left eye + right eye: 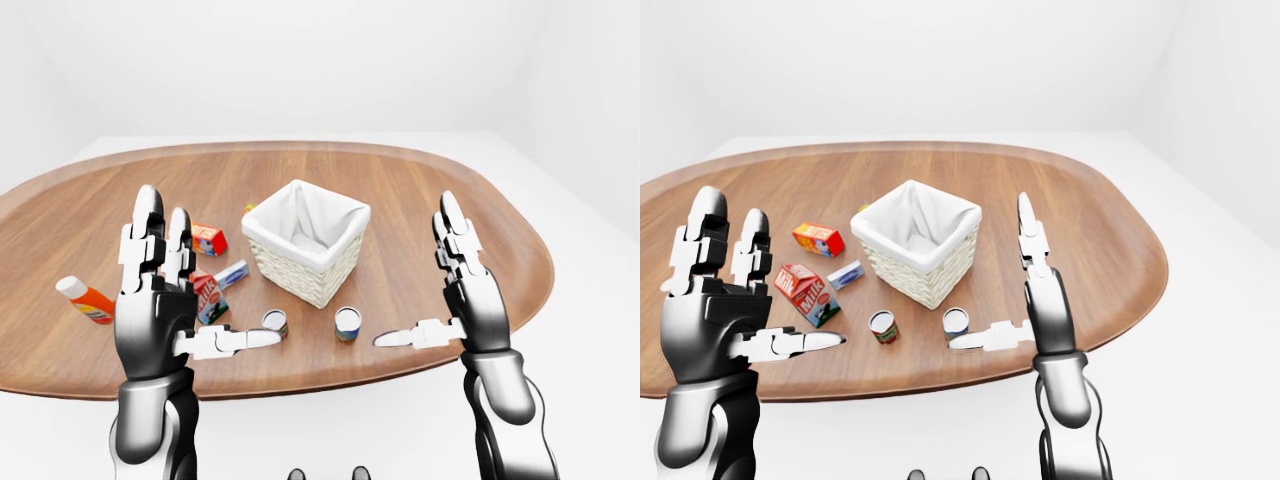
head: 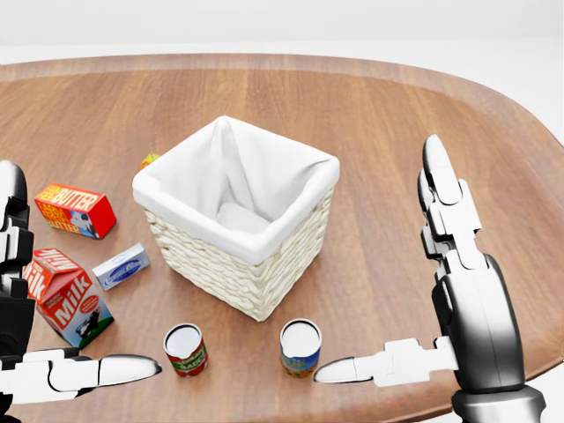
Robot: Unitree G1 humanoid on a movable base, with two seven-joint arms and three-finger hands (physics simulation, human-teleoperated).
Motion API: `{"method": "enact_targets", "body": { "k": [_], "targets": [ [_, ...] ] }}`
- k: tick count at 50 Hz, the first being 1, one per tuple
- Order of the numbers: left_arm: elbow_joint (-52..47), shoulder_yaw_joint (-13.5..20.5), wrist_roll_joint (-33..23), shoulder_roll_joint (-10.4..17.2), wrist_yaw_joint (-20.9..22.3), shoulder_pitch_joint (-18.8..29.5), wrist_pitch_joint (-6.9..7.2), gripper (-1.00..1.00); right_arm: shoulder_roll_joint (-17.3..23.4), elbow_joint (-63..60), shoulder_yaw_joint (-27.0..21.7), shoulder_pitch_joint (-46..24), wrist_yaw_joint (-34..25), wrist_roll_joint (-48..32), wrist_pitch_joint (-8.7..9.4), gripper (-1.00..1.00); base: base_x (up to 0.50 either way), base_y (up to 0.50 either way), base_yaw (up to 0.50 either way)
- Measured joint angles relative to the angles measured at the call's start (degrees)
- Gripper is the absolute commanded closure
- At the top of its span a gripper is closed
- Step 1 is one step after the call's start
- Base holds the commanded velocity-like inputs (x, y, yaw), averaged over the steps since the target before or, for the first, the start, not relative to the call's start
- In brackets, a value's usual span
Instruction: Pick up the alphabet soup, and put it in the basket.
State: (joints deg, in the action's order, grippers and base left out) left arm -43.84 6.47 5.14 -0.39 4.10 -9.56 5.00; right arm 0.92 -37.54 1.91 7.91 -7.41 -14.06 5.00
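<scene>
Both hands are up close to the lens, raised over the near edge of the table: the left hand (image 1: 155, 300) stands with its fingers pointing up and its thumb stretched out sideways toward the middle, spread wide and holding nothing, and the right hand (image 2: 463, 300) mirrors it, fingers upright, thumb reaching left, also spread and empty. Just beyond the thumbs, two small cans stand upright on the oval wooden table (image 2: 379, 115). The one with the red and green label, the tomato sauce (image 2: 186, 350), sits just right of the left thumb tip in the head view; the second can (image 2: 300, 347), with a blue and yellow label, stands beside it, just left of the right thumb tip. Neither can is touched. Above the pair in the head view sits the wicker basket (image 2: 238, 273) with its white cloth lining, open at the top. To the left of the basket, a milk carton (image 2: 67, 296) stands in red and white, a small blue and white box (image 2: 121, 266) lies next to it, and a red and orange butter box (image 2: 76, 210) lies farther up. In the left-eye view, an orange bottle with a white cap (image 1: 85, 299) lies on its side at the far left.
</scene>
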Motion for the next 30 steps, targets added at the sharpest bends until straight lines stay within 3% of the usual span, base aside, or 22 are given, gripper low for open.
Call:
{"method": "enact_targets", "body": {
  "k": [22, 30],
  "targets": [
    [0.5, 0.0, -0.1, 0.0, -0.1, 0.1, 0.0, -1.0, 0.0, 0.0, 0.2, 0.0, -0.1, -0.1, 0.0, -1.0, 0.34, 0.0, 0.0],
    [0.4, -0.1, -0.2, 0.0, -0.1, 0.1, 0.0, -1.0, 0.0, 0.1, 0.4, 0.0, -0.1, -0.3, 0.0, -1.0, 0.02, 0.0, 0.0]
  ]
}}
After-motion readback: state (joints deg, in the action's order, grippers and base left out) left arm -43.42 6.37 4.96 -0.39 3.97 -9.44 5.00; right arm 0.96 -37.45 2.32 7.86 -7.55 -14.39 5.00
